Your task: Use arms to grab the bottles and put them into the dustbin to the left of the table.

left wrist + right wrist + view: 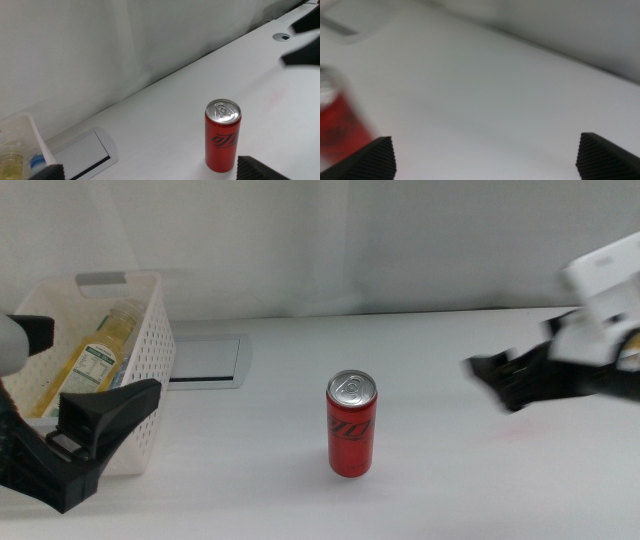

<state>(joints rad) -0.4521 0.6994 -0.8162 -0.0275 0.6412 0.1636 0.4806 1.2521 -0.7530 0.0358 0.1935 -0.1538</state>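
The red soda can point(352, 425) stands upright on the white surface point(450, 480). Well right of it hangs the right tool point(492, 380), jaws wide and empty. Left of the can, before the dustbin point(150, 360) holding the yellow-liquid bottle point(95, 360), the left tool point(105, 430) is spread wide, empty.

Bright, even light; right wrist view heavily blurred, perhaps by motion.

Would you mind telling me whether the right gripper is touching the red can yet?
Apart. The middle view shows bare white table between the right gripper and the upright red can; its jaws are open and empty.
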